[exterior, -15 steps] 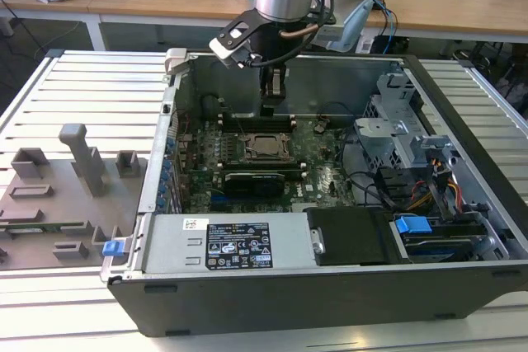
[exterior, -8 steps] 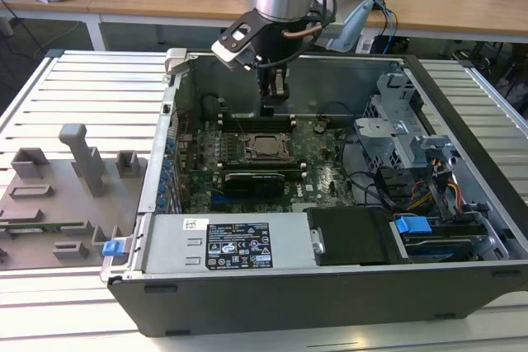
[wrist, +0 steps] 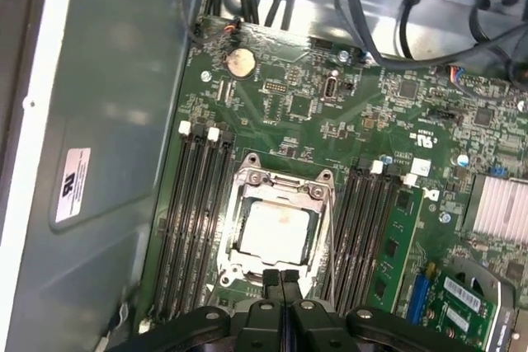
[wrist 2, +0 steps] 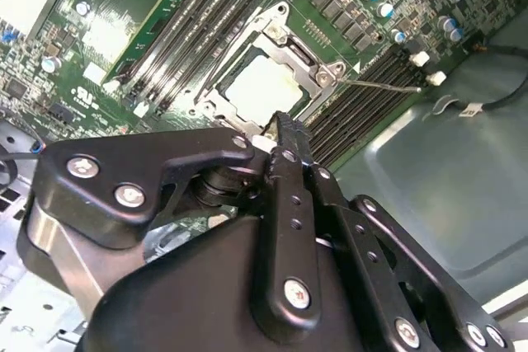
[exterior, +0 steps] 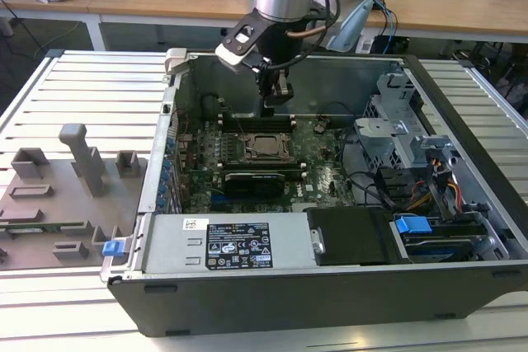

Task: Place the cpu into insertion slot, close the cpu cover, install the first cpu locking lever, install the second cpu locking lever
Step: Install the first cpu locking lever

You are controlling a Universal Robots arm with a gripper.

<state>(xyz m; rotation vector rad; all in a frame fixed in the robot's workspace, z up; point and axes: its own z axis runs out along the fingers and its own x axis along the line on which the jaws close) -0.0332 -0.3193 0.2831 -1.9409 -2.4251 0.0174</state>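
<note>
Here, the cpu [wrist: 276, 228] in the insertion slot [wrist: 233, 268] beneath the cpu cover [wrist: 323, 224]; hand [wrist: 281, 279] tight together, empty.

The cpu [wrist: 276, 230] has a matt, dull silvery metal top. The cpu cover [wrist: 285, 180] is bright bare metal with a slight sheen. The motherboard [wrist: 280, 96] is glossy green laminate. The hand [wrist: 282, 276] is matt black, with shiny metal screws [wrist 2: 295, 290]. The case wall [wrist: 107, 80] is smooth grey sheet metal. The counter [exterior: 91, 80] is ribbed pale metal.
</note>
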